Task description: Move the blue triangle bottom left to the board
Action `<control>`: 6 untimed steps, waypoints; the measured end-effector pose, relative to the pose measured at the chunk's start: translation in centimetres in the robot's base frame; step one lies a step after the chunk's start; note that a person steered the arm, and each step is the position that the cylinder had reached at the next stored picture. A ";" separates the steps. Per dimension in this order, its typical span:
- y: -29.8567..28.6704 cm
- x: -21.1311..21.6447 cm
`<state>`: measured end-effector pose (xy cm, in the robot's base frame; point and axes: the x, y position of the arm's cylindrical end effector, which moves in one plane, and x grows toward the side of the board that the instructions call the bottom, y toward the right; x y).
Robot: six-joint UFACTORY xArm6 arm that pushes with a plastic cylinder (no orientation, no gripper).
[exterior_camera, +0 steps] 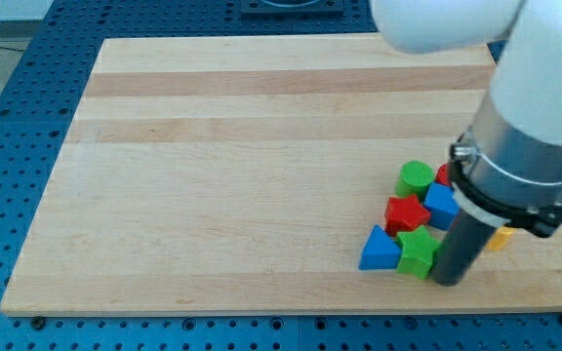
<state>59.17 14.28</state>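
Note:
The blue triangle [379, 250] lies near the board's bottom right, at the left end of a tight cluster of blocks. Touching it on the right is a green star-like block [417, 251]. Above them sit a red star-like block [406, 212], a green cylinder [415, 177] and a blue block [441, 205]. A red block [444, 175] and a yellow block [499, 238] are mostly hidden by the arm. My tip [449, 280] rests on the board just right of the green star block, to the right of the blue triangle.
The wooden board [242, 175] lies on a blue perforated table [8, 117]. The arm's white and grey body [530, 127] fills the view's upper right and hides part of the cluster.

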 end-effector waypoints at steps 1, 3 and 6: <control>-2.7 -1.3; -10.1 -6.0; -11.8 -3.5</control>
<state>55.62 2.44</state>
